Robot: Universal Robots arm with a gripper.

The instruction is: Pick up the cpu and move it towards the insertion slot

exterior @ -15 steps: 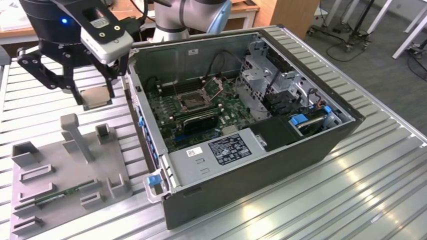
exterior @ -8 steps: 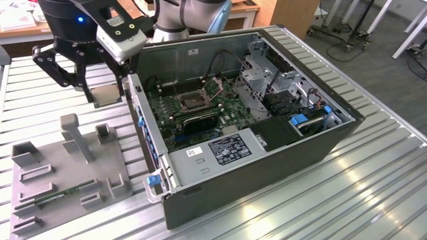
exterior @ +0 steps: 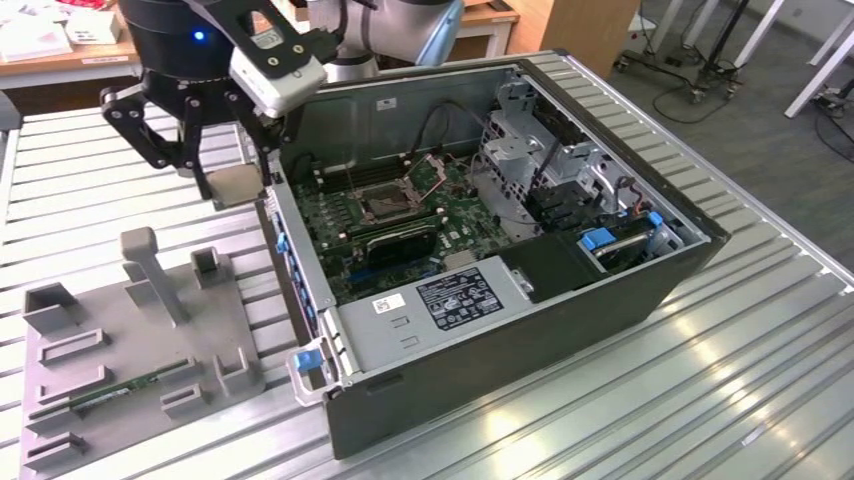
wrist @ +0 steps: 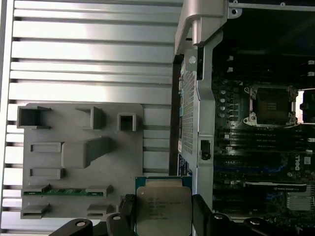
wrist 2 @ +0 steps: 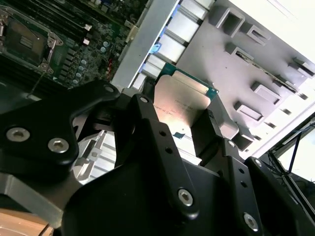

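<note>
In the exterior view, the cpu [exterior: 238, 185] is seen clamped in the gripper [exterior: 230, 190], held clear of the surface [exterior: 747, 400] just outside the open computer case [exterior: 534, 330]. The insertion slot [exterior: 379, 206] lies on the motherboard at about four o'clock from the chip, near but apart.

In the second wrist view, the fingers [wrist 2: 157, 132] are closed on opposite edges of the cpu [wrist 2: 179, 105], which is gripped flat.

In the first wrist view, the cpu [wrist: 162, 209] is held beside the grey holder tray [wrist: 78, 157], with the insertion slot [wrist: 270, 104] at about two o'clock. The case wall should be cleared and the chip kept level during travel.
</note>
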